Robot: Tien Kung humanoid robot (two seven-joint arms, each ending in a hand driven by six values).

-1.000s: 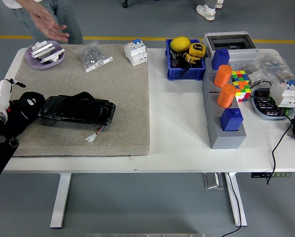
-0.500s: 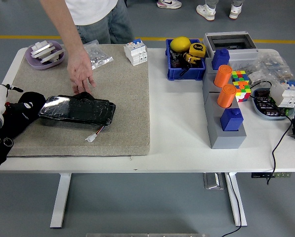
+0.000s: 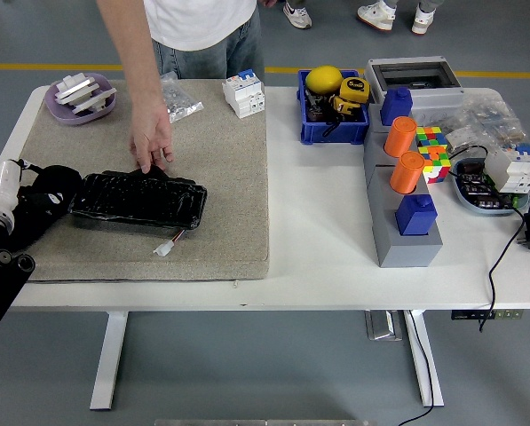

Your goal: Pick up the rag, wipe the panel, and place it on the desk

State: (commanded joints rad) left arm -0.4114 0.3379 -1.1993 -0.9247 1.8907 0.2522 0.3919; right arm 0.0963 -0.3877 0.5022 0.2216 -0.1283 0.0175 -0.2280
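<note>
Since a second ago the person at the far side has come in over the mat (image 3: 220, 195) and now has a hand (image 3: 151, 144) down at the far edge of the panel (image 3: 138, 199), fingertips touching a dark fold there; half a second ago that hand was already close, and it has barely shifted since. The panel, a glossy black slab, lies flat on the mat with a white connector (image 3: 164, 248) just on its near side.

The rag (image 3: 44, 197) appears to be the black cloth bunched at the panel's left end, though it blends with the robot's left hand (image 3: 20, 209), which rests on or against it. Whether those fingers grip the cloth or lie loosely over it cannot be told. The right arm is out of view.

As a judgement, the task is at its start or its close: the rag is beside the panel, not on it, and nothing shows a wipe under way. Pick-up, wiping and setting down may all remain.
</note>
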